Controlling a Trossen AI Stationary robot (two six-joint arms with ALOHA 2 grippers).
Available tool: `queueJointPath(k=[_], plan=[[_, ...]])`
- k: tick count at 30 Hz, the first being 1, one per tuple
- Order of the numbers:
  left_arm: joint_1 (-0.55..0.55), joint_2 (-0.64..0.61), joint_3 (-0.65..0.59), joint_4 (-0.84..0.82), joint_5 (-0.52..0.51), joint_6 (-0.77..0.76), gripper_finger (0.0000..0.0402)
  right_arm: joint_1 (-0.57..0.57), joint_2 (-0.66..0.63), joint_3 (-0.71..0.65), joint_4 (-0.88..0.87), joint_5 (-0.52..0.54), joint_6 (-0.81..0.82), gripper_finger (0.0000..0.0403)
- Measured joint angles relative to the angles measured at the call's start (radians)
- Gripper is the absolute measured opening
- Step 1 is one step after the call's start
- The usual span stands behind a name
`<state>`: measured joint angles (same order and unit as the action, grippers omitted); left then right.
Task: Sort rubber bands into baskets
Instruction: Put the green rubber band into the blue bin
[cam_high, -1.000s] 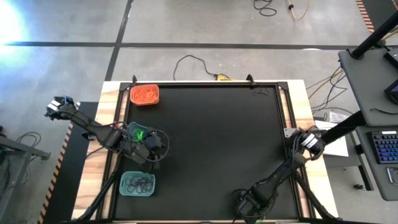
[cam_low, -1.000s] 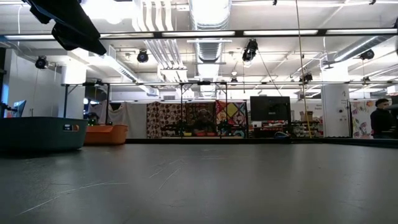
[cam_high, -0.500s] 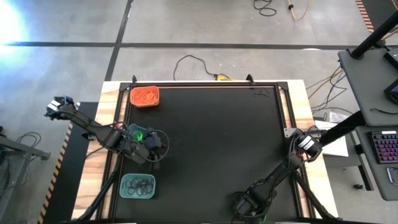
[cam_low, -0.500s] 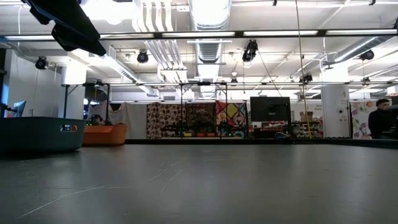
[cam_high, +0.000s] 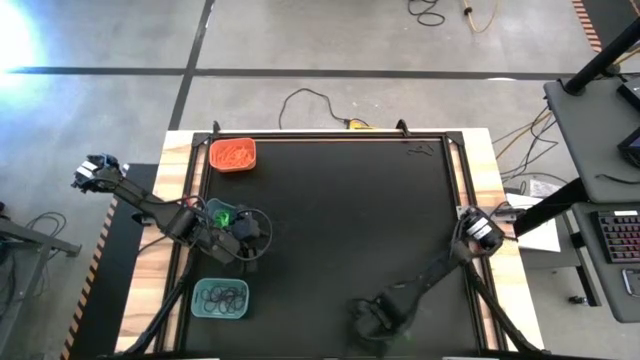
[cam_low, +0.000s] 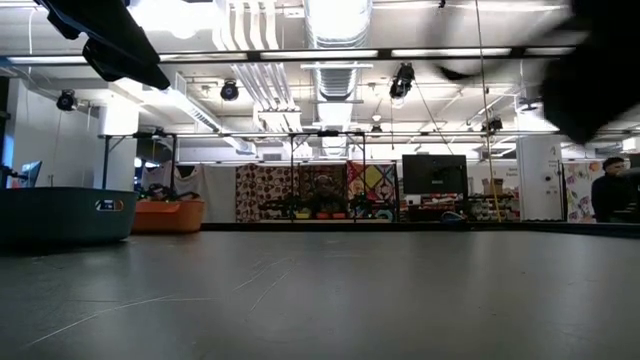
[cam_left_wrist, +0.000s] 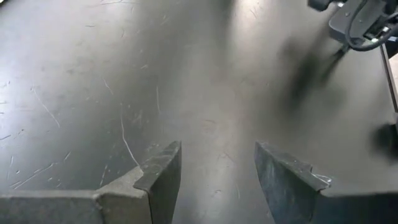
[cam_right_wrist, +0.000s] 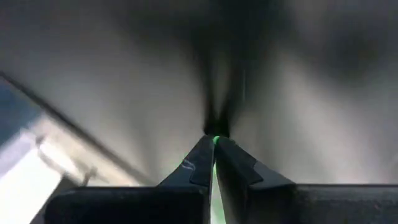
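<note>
Three baskets stand along the table's left side: an orange basket (cam_high: 232, 153) with orange rubber bands at the far end, a teal basket (cam_high: 220, 213) with bright green bands in the middle, and a teal basket (cam_high: 220, 298) with black bands near the front. My left gripper (cam_left_wrist: 217, 163) hangs open over bare table beside the middle basket, whose near side the arm partly hides. My right gripper (cam_high: 368, 318) is near the table's front edge, shut on a bright green rubber band (cam_right_wrist: 214, 142). My right gripper pinches the green rubber band between its two fingertips (cam_right_wrist: 202, 155), which point steeply down at the table. Only a sliver of green (cam_right_wrist: 215, 140) shows at the very tips, so I cannot tell whether the band is clear of the table.
The black mat (cam_high: 340, 220) lies bare between the two arms. A small dark loop (cam_high: 418, 150) lies at the mat's far right corner. In the low view the baskets (cam_low: 65, 215) stand at the left, and a person (cam_low: 610, 190) is in the room far behind.
My right gripper has gone along the near edge toward the table's left, mostly in the last half second. Its arm now shows as a dark blur in the low view's upper right.
</note>
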<state>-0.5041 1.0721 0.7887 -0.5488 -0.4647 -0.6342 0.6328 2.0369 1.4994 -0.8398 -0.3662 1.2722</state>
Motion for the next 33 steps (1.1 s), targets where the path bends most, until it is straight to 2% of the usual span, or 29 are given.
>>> queueJointPath(k=[7, 13, 16, 21, 26, 29, 33], plan=[[-0.002, 0.000, 0.000, -0.002, 0.002, -0.016, 0.0187, -0.145, 0.000, 0.103, 0.012, 0.346, -0.258, 0.0009], [-0.026, 0.000, 0.000, -0.031, 0.037, -0.078, 0.0187, -0.291, -0.001, 0.150, 0.089, 0.500, -0.521, 0.0009], [-0.047, 0.000, 0.000, -0.076, 0.046, -0.138, 0.0187, -0.360, -0.002, 0.170, 0.136, 0.508, -0.614, 0.0009], [-0.079, -0.002, 0.001, -0.202, 0.130, -0.225, 0.0187, -0.426, -0.005, 0.234, 0.214, 0.506, -0.788, 0.0009], [-0.079, -0.003, 0.017, -0.228, 0.133, -0.259, 0.0187, -0.487, -0.006, 0.207, 0.268, 0.497, -0.942, 0.0009], [-0.079, -0.003, 0.017, -0.237, 0.106, -0.293, 0.0187, -0.530, -0.006, 0.161, 0.297, 0.499, -0.948, 0.0009], [-0.079, -0.004, 0.017, -0.238, -0.013, -0.379, 0.0187, -0.568, -0.006, 0.102, 0.296, 0.499, -0.925, 0.0014]])
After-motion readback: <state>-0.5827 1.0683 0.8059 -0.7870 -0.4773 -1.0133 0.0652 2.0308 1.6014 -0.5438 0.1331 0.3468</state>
